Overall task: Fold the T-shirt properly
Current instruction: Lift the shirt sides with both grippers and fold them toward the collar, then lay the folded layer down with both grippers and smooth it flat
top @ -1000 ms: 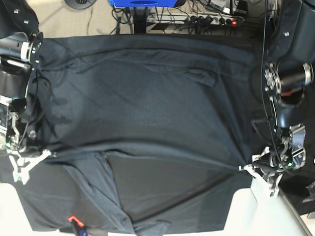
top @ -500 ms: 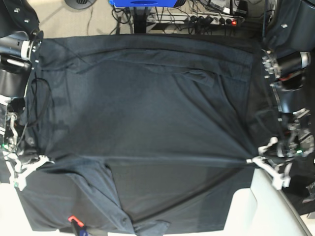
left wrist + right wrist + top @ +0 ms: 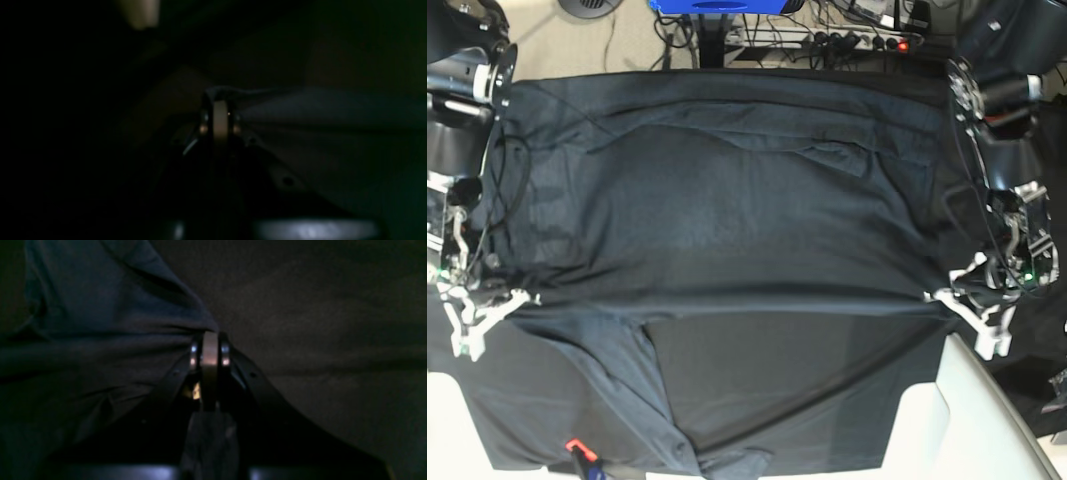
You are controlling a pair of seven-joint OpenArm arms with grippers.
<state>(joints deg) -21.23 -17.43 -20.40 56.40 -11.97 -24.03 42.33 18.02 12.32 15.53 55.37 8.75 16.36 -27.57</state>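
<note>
Spanning the black-clothed desk (image 3: pixel 1017 420), the large slate-grey knit T-shirt (image 3: pixel 727 220) hangs taut between the left pincer (image 3: pixel 949 300) and right pincer (image 3: pixel 515 300), each clamped shut on an opposite side edge, long axis running arm to arm.

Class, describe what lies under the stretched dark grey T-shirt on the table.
Under the dark slate-grey knit T-shirt, a darker black tablecloth shows along the near side. What lies beneath the shirt's spread middle is covered and cannot be seen.
</note>
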